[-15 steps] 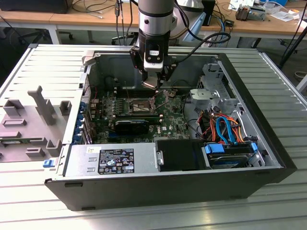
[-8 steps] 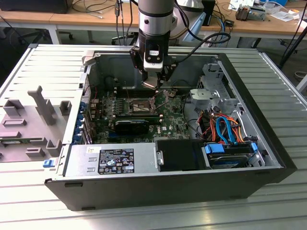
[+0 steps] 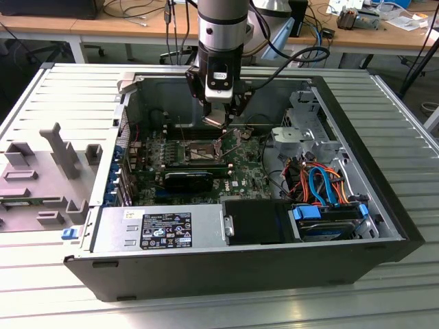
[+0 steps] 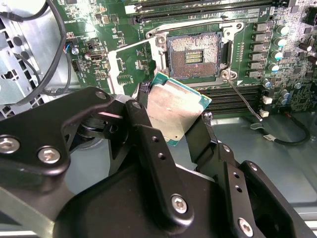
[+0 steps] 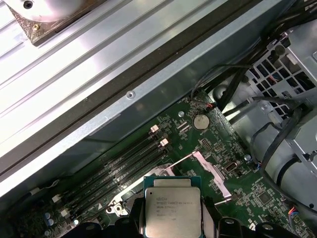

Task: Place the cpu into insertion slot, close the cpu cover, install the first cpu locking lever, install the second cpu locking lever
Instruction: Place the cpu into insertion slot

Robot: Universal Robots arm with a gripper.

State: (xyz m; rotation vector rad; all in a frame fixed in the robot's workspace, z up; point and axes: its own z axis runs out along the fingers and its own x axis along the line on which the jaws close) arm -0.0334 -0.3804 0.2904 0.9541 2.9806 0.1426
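While the gripper (image 3: 217,118) hangs inside the open computer case (image 3: 240,274), its black fingers (image 4: 148,134) are about half open on opposite edges of the chip (image 4: 176,111), holding it tilted with the metal top showing. The chip is above the green board (image 4: 119,29), near the bare socket (image 4: 194,54) and not in it.

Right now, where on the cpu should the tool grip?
By two opposite thin edges, as the tool holds it now, coming in over the edge nearest the wrist: the cpu is a flat square, so top and underside likely stay untouched.
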